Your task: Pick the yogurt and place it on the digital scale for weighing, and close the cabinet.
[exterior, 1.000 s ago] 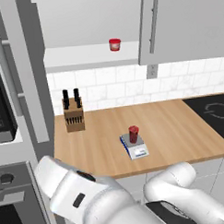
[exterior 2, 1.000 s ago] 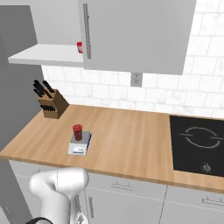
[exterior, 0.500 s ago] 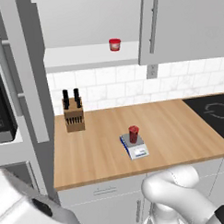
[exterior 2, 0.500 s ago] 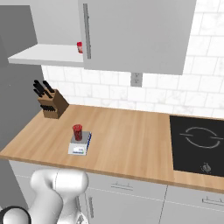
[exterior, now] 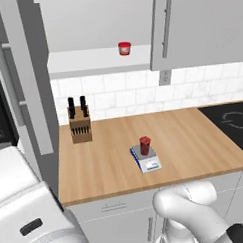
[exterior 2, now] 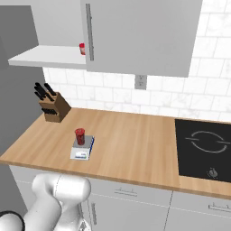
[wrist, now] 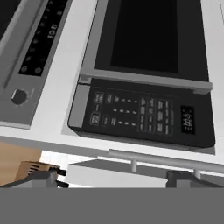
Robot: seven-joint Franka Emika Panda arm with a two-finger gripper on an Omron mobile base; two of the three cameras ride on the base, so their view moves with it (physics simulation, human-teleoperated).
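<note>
The dark red yogurt [exterior: 144, 145] [exterior 2: 80, 136] stands upright on the digital scale [exterior: 151, 165] [exterior 2: 81, 154] in the middle of the wooden counter. Of the light grey cabinet, the right door [exterior: 199, 25] [exterior 2: 144, 36] is shut. Its left door [exterior: 22, 73] stands swung open and bares a shelf. In the hand view my gripper [wrist: 113, 180] is open with nothing between its fingertips [wrist: 43, 178]. It faces a dark microwave panel [wrist: 140, 116], and a slim bar handle [wrist: 162, 160] on a grey panel lies just ahead.
A brighter red cup [exterior: 124, 48] [exterior 2: 82, 48] sits on the bared cabinet shelf. A knife block [exterior: 79, 125] [exterior 2: 53, 109] [wrist: 33, 169] stands at the counter's back left. A black cooktop [exterior: 233, 123] [exterior 2: 203, 149] is set in on the right. My white arm [exterior: 27, 207] bulks at lower left.
My arm has swung left and low, away from the scale, and now bulks larger at the left base view's lower left. The yogurt and scale have not moved.
</note>
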